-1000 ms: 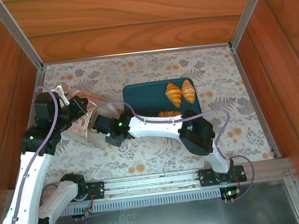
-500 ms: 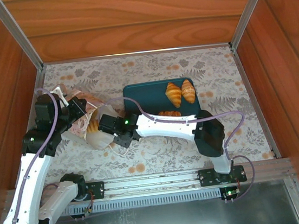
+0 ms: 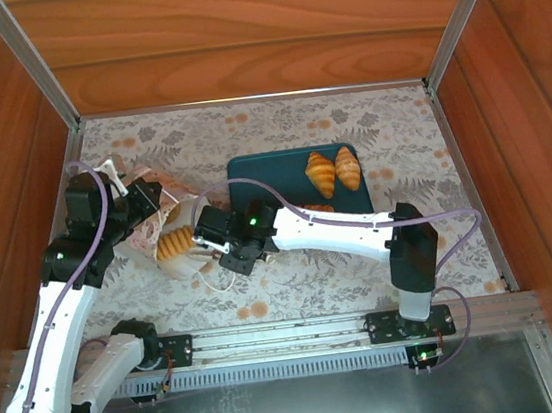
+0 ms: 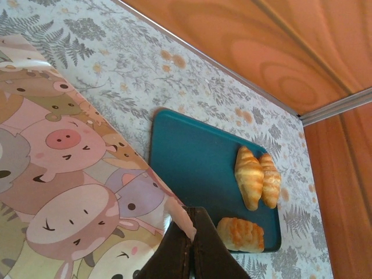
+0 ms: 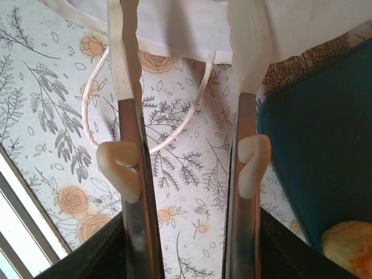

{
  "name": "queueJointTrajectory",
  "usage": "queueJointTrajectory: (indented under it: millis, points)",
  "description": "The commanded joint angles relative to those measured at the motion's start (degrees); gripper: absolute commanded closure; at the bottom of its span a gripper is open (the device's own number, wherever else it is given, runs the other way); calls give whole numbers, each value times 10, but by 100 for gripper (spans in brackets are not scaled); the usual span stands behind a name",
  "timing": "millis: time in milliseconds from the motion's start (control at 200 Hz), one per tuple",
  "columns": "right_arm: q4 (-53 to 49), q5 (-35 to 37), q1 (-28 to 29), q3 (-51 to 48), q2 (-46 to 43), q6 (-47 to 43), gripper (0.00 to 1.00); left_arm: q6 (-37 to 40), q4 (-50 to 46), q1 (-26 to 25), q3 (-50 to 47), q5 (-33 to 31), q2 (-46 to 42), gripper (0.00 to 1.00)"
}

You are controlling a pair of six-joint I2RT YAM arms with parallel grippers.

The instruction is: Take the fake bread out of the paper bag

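Bread now shows in bag mouth at nine o'clock.
Right fingers have widened and backed off, empty; left fingers pinch the bag rim; next grab looks ready.

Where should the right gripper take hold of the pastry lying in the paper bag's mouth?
Probably across its middle: the pastry lies just inside the tipped paper bag, whose mouth faces the right gripper. Come in level through that opening, open jaws straddling it.
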Motion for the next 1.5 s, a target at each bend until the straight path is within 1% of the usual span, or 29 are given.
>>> queueJointTrajectory:
  millis: [0, 125, 270, 335, 495, 620, 715, 830, 890, 1070, 1224, 1279, 1414, 1494]
  points:
    - [-3, 13, -7, 15, 1, -56, 47, 2, 20, 2, 7, 14, 0, 100]
    - [13, 5, -21, 22, 11, -92, 45, -1, 20, 2, 6, 20, -2, 100]
    - [13, 2, -32, 53, 37, -122, 43, -1, 23, 3, 7, 30, -2, 100]
    - [8, 9, -36, 69, 53, -131, 42, 0, 23, 2, 7, 34, -2, 100]
    - [-1, -2, -49, 101, 86, -149, 41, -1, 27, 2, 5, 44, 0, 100]
    - [-16, -1, -62, 137, 108, -152, 38, 1, 28, 2, 1, 49, 0, 100]
    - [-36, -19, -67, 165, 130, -156, 38, 3, 29, 3, -2, 45, -4, 100]
    - [-59, -60, -68, 174, 149, -175, 36, 5, 29, 2, -2, 42, -6, 100]
    - [-66, -64, -68, 177, 159, -176, 36, 5, 30, 2, -2, 41, -7, 100]
    - [-90, -78, -68, 188, 171, -167, 37, 5, 31, 3, -3, 41, -5, 100]
    - [-85, -96, -69, 176, 153, -146, 46, 4, 32, 3, -2, 41, -1, 100]
    - [-79, -94, -69, 168, 140, -135, 47, 3, 33, 2, -3, 41, 0, 100]
    - [-85, -80, -69, 162, 121, -83, 47, 2, 34, 2, -4, 43, 1, 100]
    - [-113, -77, -68, 173, 121, -42, 47, 0, 35, 2, -4, 43, 3, 100]
